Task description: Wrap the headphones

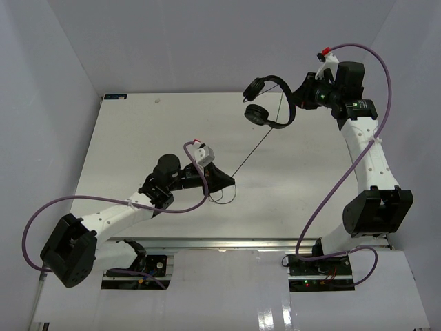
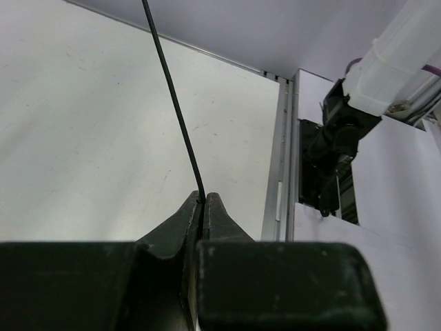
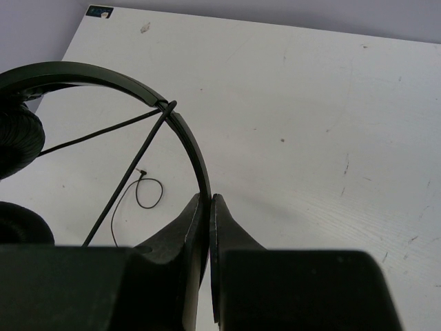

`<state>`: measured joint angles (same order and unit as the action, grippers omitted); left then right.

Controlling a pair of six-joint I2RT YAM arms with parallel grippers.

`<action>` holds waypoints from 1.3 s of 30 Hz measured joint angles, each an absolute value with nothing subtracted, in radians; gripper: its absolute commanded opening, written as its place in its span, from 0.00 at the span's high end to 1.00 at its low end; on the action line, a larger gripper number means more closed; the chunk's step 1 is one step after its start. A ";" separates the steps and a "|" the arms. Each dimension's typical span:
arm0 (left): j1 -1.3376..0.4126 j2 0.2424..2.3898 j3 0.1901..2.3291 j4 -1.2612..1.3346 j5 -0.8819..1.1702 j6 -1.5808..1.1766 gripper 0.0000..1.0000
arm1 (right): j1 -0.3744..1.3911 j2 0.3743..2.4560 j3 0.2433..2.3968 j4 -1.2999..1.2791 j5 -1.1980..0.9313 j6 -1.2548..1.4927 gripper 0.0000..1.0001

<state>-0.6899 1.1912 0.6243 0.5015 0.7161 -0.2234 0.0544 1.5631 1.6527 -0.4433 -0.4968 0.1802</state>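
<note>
Arm bases (image 1: 324,267) sit nearest overhead; the left tool (image 1: 232,182) pinches the cord (image 1: 258,146) taut toward the headphones (image 1: 270,102), held aloft by the right tool (image 1: 298,103) near the far edge of the worktop (image 1: 138,138). Left wrist: jaws clenched on cord (image 2: 172,96). Right wrist: jaws grip the headband (image 3: 103,72), one cord pass across it; most wrapping likely remains, open worktop between.

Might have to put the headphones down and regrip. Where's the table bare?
Bare table lies far left, between the wall and the left gripper, and near right, between the taut cord and the right arm. Crowded: under the headphones in the right gripper, and around the left gripper.
</note>
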 measured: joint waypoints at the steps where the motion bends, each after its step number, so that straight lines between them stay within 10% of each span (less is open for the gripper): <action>1: -0.690 1.192 0.611 0.508 0.698 -0.223 0.90 | 0.055 1.563 1.653 -0.445 -0.500 0.180 0.92; 39: -0.615 1.504 0.646 0.815 0.634 -0.309 0.77 | 0.063 1.400 1.485 -0.433 -0.777 0.202 0.92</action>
